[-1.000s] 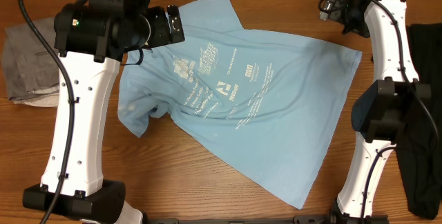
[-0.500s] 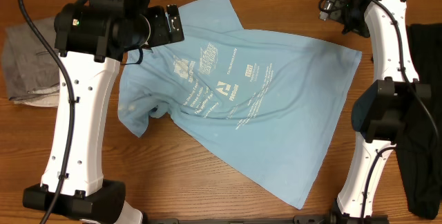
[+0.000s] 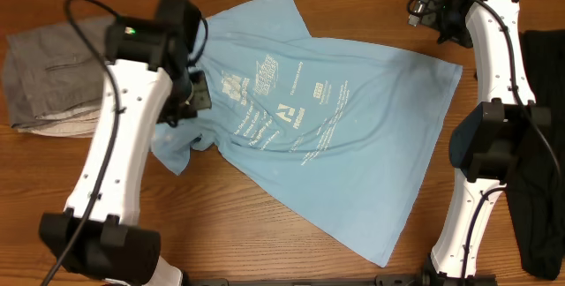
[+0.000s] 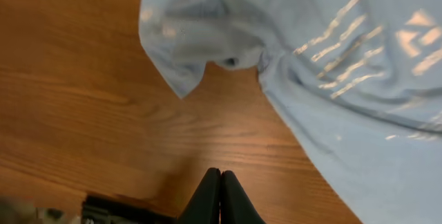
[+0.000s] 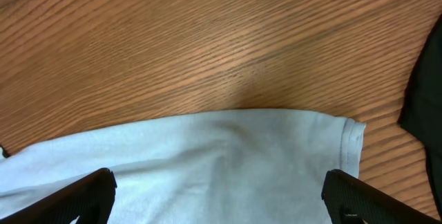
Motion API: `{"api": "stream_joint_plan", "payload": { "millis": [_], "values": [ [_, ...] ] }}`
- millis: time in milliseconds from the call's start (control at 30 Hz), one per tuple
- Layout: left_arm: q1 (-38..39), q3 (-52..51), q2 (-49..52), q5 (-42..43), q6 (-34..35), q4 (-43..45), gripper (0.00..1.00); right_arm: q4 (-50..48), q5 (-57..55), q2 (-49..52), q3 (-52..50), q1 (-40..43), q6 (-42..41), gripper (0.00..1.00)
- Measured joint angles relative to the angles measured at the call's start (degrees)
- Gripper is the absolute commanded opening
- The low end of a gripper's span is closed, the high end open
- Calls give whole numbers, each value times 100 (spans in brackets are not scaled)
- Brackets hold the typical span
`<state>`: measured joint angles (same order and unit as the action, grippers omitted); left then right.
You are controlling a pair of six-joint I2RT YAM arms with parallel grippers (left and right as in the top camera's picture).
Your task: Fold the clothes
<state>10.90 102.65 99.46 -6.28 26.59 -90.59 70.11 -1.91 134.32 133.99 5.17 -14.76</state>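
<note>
Lying folded at 9 o'clock on the wooden table (image 3: 238, 215) is a grey garment (image 3: 40, 79), beside the white left arm (image 3: 115, 145). That arm reaches over the shirt's bunched left edge. In the wrist view the left gripper (image 4: 220, 182) has its jaws pressed shut with nothing between them, above bare wood. The rumpled sleeve fold is toward 12 o'clock of it, and the shirt's hem runs off toward 3 o'clock.

The light blue T-shirt (image 3: 327, 145) fills the middle of the table, spread mostly flat with its white print up. It is skewed, so it stretches from 11 o'clock down to 5 o'clock.

At 1 o'clock the right gripper (image 3: 433, 8) hangs over the shirt's far corner. Its jaws stand wide apart and hold nothing, with the hemmed corner (image 5: 345, 141) showing between them. The right arm (image 3: 494, 74) runs down the 3 o'clock side, with a black garment (image 3: 538, 145) beyond it at the table's edge.
</note>
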Motion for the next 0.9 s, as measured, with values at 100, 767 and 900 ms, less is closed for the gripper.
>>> {"api": "stream_joint_plan", "payload": {
  "millis": [100,767,900],
  "values": [
    [0,-935,15,31,448,302,4,0,2,0,0,0,-2,100],
    [-120,-3298,85,564,3003,2736,4,2,0,0,0,0,-4,100],
    [-168,-3298,85,293,3392,2750,4,0,0,0,0,0,-4,100]
  ]
}}
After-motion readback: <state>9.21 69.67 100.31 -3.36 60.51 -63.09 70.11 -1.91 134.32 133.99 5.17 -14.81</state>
